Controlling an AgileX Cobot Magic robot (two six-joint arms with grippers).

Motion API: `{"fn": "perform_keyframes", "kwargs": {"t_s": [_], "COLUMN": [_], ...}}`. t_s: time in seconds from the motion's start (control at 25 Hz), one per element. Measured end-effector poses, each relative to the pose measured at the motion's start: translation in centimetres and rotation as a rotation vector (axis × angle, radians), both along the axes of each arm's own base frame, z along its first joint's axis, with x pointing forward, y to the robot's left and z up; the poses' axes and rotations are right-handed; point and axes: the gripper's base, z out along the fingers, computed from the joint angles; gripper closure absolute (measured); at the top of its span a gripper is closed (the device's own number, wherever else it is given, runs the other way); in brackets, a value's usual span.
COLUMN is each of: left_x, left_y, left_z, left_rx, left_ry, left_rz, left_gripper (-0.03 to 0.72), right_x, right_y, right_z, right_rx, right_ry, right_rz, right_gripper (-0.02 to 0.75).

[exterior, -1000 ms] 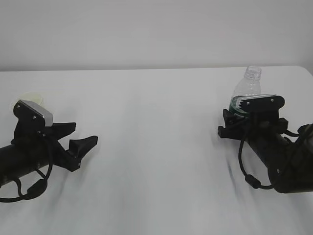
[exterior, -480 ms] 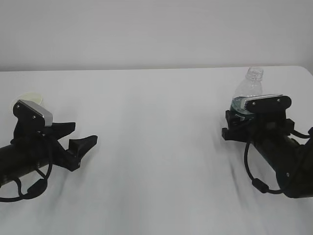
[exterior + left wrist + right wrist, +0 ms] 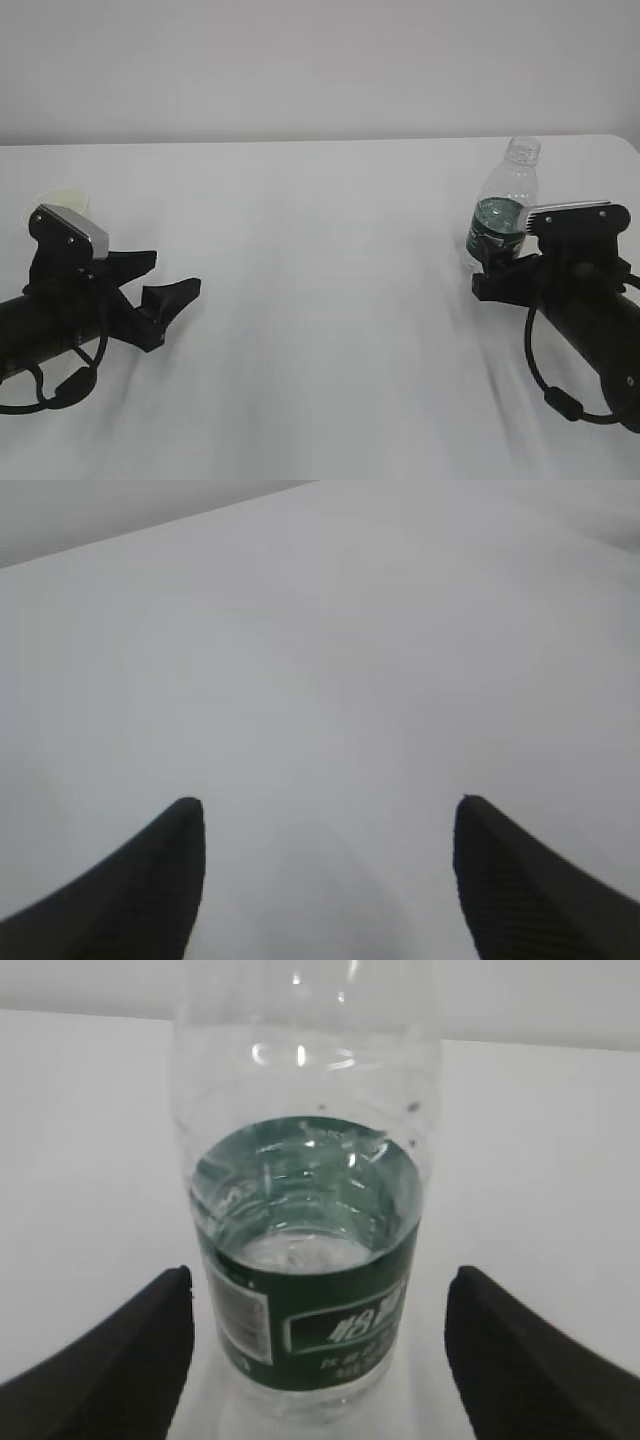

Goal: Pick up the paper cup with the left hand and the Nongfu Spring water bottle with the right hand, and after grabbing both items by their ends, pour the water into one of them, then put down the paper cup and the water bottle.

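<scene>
White worktop (image 3: 320,300) under a plain pale wall carries the Nongfu Spring water bottle (image 3: 503,208), upright, uncapped, with water (image 3: 305,1250) standing about level with the top of its green label. Right hand (image 3: 315,1360) sits just in front of the bottle, fingers (image 3: 520,1360) spread wide on either side without touching it. Far to the bottle's left, the left hand (image 3: 150,285) lies low with fingers (image 3: 150,880) spread on nothing; the paper cup (image 3: 60,203) stands just behind that arm, partly hidden.

- My white table (image 3: 320,300) runs wide and bare ahead of my left fingers (image 3: 150,880).
- The water bottle (image 3: 305,1240) stands upright on it — between my right fingers (image 3: 530,1360), touching neither.
- The paper cup (image 3: 62,203) sits behind my left fingers.
</scene>
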Motion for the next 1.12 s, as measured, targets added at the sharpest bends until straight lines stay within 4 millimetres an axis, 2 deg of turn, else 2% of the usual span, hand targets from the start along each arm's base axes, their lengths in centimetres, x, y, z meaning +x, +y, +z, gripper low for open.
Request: {"fn": "perform_keyframes", "kwargs": {"t_s": [0.32,0.68,0.96,1.12], "left_x": [-0.2,-0.2,0.3,0.3], "left_y": [-0.4,-0.4,0.3,0.9], "left_z": [0.7,2.0,5.0,7.0], "left_rx": [0.003,-0.004,-0.026,-0.02], "left_ry": [-0.025,-0.067,-0.145,-0.164], "left_rz": [-0.056,-0.054,0.043,0.112], "left_gripper": [0.13,0.131,0.131,0.131], "right_x": [-1.6,-2.4,-2.8,-2.8], "right_y": [0.0,-0.1,-0.2,-0.3], "right_z": [1.1,1.6,1.6,2.5], "right_rx": [-0.003,-0.005,-0.011,-0.007], "right_ry": [0.0,-0.003,0.006,-0.024], "right_rz": [0.043,0.063,0.066,0.055], "right_gripper": [0.143,0.143,0.143,0.143]}}
